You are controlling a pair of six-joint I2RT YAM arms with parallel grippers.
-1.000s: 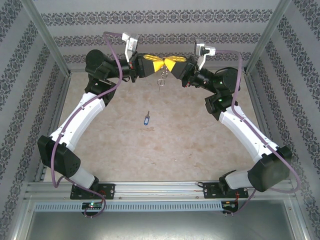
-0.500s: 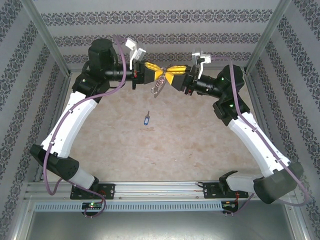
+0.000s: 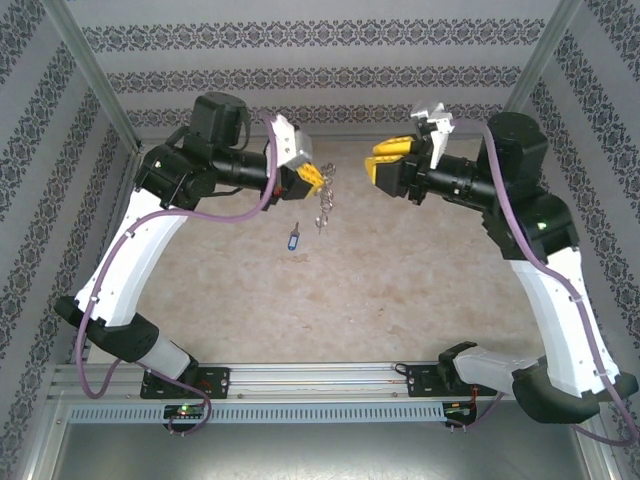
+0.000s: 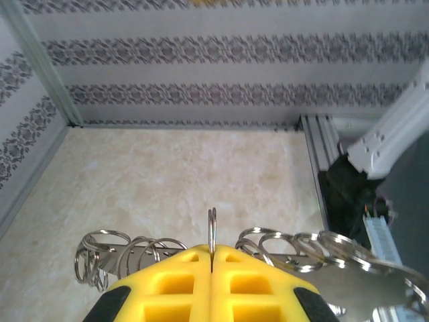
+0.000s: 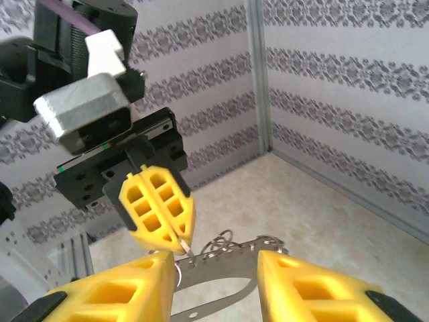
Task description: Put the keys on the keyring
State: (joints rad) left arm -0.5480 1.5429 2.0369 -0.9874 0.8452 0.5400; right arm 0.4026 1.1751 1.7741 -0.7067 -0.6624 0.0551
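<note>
L side: left gripper [image 3: 308, 178] is clamping shut on the keyring [image 3: 323, 205] and holding it up off the table [image 3: 420, 280]. Loop is hanging down from the fingertips w/ its small rings dangling. On the left wrist cam the yellow fingers [image 4: 167, 288] are pressing together. Thin wire ring of the loop is poking up edge-on btwn them, small rings fanning out either side.

Centre: blue key [image 3: 292, 238] is lying flat on the table, just below & slightly L of the dangling loop. It's apart from the loop, nothing touching it.

R side: right gripper [image 3: 383, 162] is hovering about level w/ the left one, apart from the loop. Jaws are standing partway apart, gripping nothing.

Progress, my read: early. Ring is being held up in the air; key not yet picked up, not yet threaded. Left to do: grab key, bring it to loop, work it on.

Materials: loop = flat shiny grey metal strip; small rings = thin metal wire, round. Key = blue plastic head, short silver shaft, tiny. Fingers = yellow plastic w/ cut-out cells, blunt wedge tips. Table = pale, mottled, matte.
</note>
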